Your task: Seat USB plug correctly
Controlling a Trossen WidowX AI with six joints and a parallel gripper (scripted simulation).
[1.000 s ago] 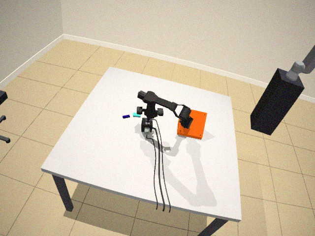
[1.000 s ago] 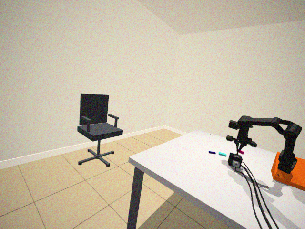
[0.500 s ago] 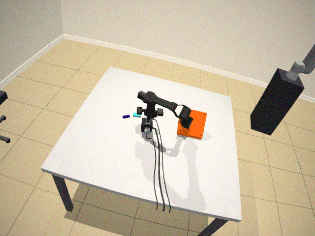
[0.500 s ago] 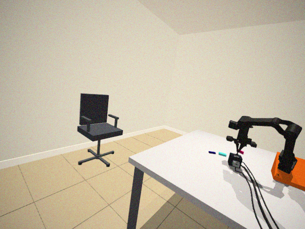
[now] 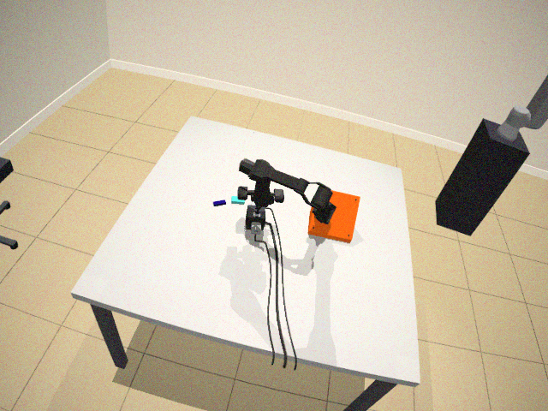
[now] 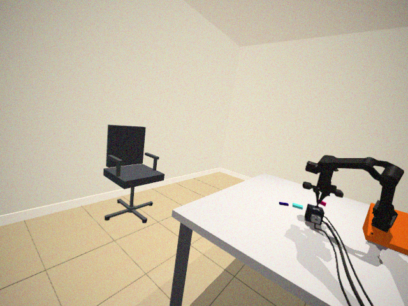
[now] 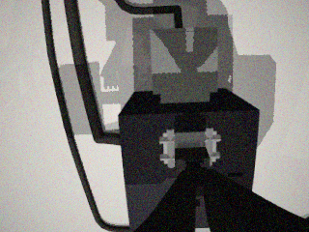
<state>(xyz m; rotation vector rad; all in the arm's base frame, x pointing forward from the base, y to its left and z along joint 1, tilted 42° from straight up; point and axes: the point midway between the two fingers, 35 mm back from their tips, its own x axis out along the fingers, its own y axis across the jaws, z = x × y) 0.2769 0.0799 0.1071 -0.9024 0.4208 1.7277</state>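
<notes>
The black power cube [image 5: 250, 219] [image 6: 308, 213] [image 7: 145, 159] stands on the white table. The socket [image 7: 167, 156] on its top shows as a pale metal outline in the wrist view. My gripper [image 6: 318, 204] [image 7: 197, 180] points down with its tips together at the near edge of this socket. It is shut on the USB plug, which is small, dark and mostly hidden by the fingers. Which way round the plug is, and how deep it sits, I cannot tell.
A grey block [image 5: 255, 228] [image 6: 315, 218] [image 7: 185, 87] with a cable sits at the cube's side. Black cables [image 5: 276, 265] [image 7: 87, 87] run across the table. A navy bar [image 5: 219, 203] [image 6: 284, 203], a cyan bar [image 5: 237, 200] [image 6: 297, 205] and a magenta piece [image 6: 323, 203] lie nearby. The arm's base stands on an orange plate [image 5: 341, 221].
</notes>
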